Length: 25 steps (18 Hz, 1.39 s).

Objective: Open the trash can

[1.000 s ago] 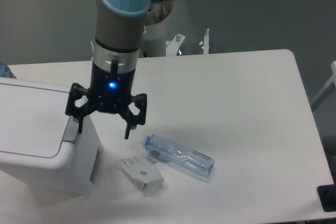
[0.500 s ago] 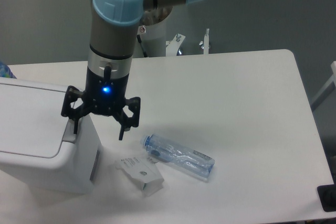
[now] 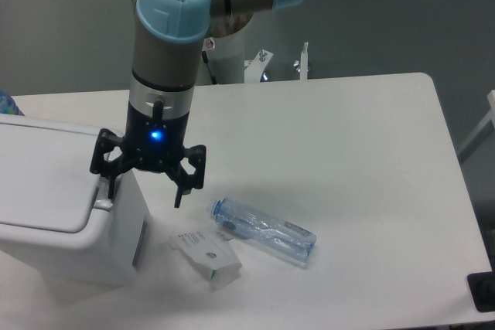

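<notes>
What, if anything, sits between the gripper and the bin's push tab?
Nothing visible does. The open gripper hangs right at the bin's right edge, one finger at the grey tab. The carton and bottle lie on the table to the right, clear of it.

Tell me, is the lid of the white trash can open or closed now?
Closed. The lid lies flat on the trash can, with no gap showing. The open end effector has one finger at its push tab.

Even, soft overhead light, faint shadows, slightly grainy
</notes>
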Tool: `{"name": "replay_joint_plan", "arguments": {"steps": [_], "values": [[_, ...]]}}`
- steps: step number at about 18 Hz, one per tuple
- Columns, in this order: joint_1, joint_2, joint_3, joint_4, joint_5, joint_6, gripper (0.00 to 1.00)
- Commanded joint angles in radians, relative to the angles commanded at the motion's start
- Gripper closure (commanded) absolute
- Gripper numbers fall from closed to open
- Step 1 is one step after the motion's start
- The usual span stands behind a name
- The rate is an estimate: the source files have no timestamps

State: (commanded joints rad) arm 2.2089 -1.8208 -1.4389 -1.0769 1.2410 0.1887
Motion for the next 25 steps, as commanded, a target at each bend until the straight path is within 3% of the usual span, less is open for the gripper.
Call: {"name": "replay_joint_plan", "arguments": {"steps": [8, 11, 14, 22, 25], "values": [[0.002, 0.008, 0.011, 0.006, -0.002, 0.008, 0.00], [0.018, 0.003, 0.011, 0.055, 0.000, 0.011, 0.00], [0.101, -0.002, 0.003, 0.087, 0.011, 0.043, 0.00], [0.302, -0.092, -0.002, 0.081, 0.038, 0.395, 0.00], [0.342, -0.126, -0.008, 0.081, 0.141, 0.481, 0.00]]}}
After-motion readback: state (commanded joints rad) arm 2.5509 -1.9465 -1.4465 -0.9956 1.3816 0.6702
